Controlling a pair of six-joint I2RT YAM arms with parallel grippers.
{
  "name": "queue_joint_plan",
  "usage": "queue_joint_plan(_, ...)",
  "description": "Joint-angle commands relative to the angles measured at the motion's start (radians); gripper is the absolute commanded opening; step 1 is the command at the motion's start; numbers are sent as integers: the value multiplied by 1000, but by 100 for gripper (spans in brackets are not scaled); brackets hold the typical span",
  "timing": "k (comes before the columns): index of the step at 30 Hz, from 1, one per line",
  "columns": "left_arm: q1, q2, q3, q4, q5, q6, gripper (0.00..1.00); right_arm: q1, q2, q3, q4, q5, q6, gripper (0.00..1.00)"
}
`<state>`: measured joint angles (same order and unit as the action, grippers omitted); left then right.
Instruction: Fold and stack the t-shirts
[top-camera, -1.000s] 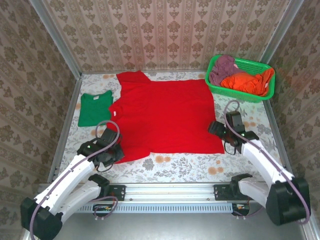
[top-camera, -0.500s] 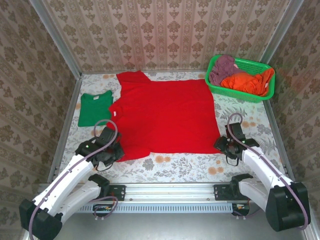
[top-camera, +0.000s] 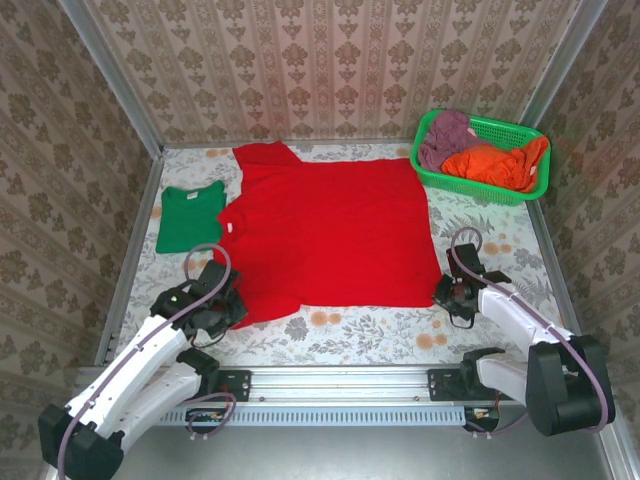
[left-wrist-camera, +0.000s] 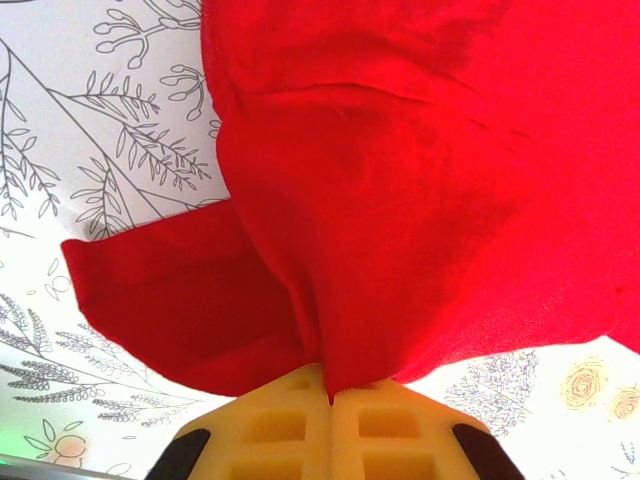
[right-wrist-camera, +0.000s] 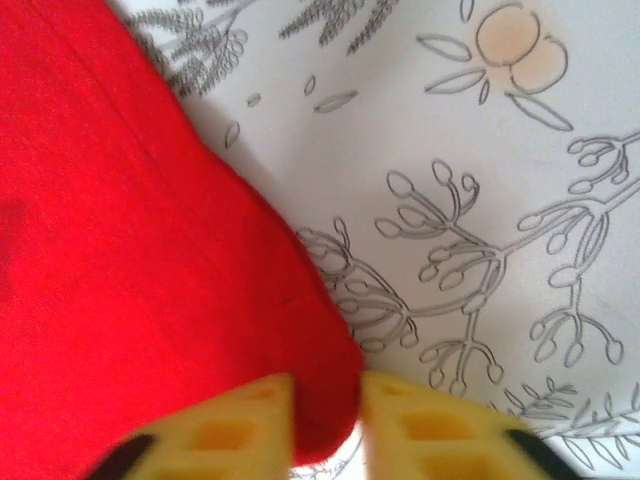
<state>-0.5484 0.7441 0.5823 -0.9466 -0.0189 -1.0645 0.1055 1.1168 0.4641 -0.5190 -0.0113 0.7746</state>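
- two pincers low over the floral table (top-camera: 370, 335), one at each near corner of the red t-shirt (top-camera: 330, 230).
- left pincer (left-wrist-camera: 330, 392): clamped shut on the shirt's near left corner, yellow pads (left-wrist-camera: 270, 425) pressed together with red cloth pinched in the seam between them.
- just ahead of those tips, cloth lifted into a fold, with a loose flap hanging to the left and bare table beyond it.
- right pincer (right-wrist-camera: 328, 425): still partly open around the near right corner, fingertips (right-wrist-camera: 430, 430) on either side of a narrow tongue of red cloth that fills the gap.
- left of that pincer and ahead of it, more red cloth; right of it, bare printed tabletop.
- rest of the red t-shirt spread flat ahead of both pincers, between them, with its collar off to the left.
- green t-shirt (top-camera: 190, 215): folded small and flat, ahead and to the left of the left pincer, well apart from it, beside the red shirt's left edge.
- green mesh basket (top-camera: 500, 127): far ahead of the right pincer and slightly to its right, with orange and purplish clothes heaped inside.
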Motion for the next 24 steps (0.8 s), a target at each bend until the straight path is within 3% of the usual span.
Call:
queue_joint_plan(1,8,-14,-13,8,11,-22,0,-11,3,1,7,-3,3,0)
queue_joint_plan(11,38,-57,113,-72,-21,-18,0,-12,-188,105,-175,10,-4,0)
queue_joint_plan(24,321,-82,140,-32,187,57,0,-39,-64,307,-174,-15,-79,0)
